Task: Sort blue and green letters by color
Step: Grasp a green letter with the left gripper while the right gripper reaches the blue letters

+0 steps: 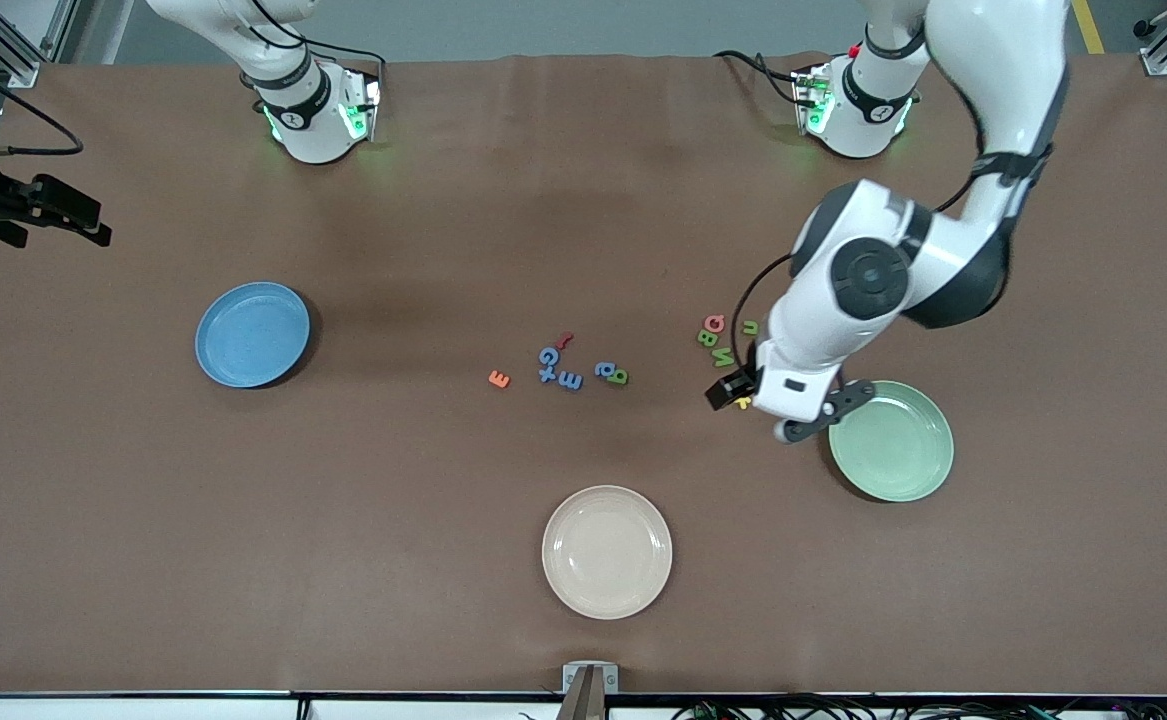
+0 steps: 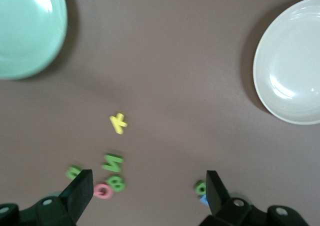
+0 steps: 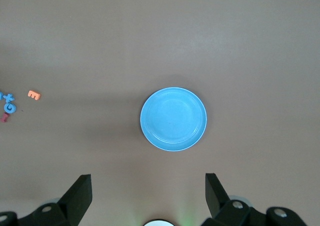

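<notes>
my left gripper point(image 2: 147, 196) hangs wide open and empty over the green letters point(image 2: 113, 162) beside the green plate point(image 1: 891, 441). its wrist view shows a yellow letter point(image 2: 118, 123) that the arm partly hides from the front. blue letters point(image 1: 560, 368) lie mid-table. the right gripper point(image 3: 148, 196) waits, spread open, above the blue plate point(image 3: 173, 119).

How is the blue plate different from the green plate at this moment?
The blue plate lies toward the right arm's end of the table, the green plate toward the left arm's end. The blue plate has no letters close by; the green plate has green letters and a yellow letter near it. The left pincer hangs open beside the green plate; the right pincer hangs open above the blue plate. Both are round and hold nothing.
</notes>
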`<action>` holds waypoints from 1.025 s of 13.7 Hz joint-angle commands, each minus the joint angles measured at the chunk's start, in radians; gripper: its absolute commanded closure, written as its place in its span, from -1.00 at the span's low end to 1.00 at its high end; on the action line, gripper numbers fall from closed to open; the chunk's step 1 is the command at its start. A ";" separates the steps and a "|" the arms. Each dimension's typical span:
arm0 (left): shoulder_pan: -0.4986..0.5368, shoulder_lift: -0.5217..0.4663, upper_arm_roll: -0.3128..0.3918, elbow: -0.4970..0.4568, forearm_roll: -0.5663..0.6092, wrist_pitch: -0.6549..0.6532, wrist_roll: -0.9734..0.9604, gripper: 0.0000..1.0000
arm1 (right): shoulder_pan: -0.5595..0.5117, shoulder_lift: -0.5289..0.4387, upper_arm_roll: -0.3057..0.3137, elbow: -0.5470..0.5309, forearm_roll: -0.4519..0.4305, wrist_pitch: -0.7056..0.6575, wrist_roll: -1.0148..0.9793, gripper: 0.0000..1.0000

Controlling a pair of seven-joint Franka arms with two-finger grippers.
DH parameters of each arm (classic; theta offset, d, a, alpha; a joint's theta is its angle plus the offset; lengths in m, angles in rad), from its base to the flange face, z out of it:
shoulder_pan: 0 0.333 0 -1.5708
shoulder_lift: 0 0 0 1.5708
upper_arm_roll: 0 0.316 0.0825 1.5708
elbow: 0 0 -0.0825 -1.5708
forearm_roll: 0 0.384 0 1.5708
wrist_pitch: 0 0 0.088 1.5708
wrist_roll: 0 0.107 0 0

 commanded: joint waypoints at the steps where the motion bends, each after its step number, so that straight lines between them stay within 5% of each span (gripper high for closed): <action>1: -0.045 0.072 0.000 0.024 0.022 0.064 -0.216 -0.95 | -0.013 -0.006 0.009 -0.006 -0.004 -0.004 0.008 -1.00; 8: -0.171 0.216 0.011 0.029 0.056 0.213 -0.756 -0.58 | -0.007 0.003 0.009 0.005 -0.003 -0.007 0.016 -1.00; 14: -0.215 0.266 0.011 0.032 0.126 0.233 -0.876 -0.36 | -0.017 0.055 0.009 0.026 0.010 0.013 0.000 -1.00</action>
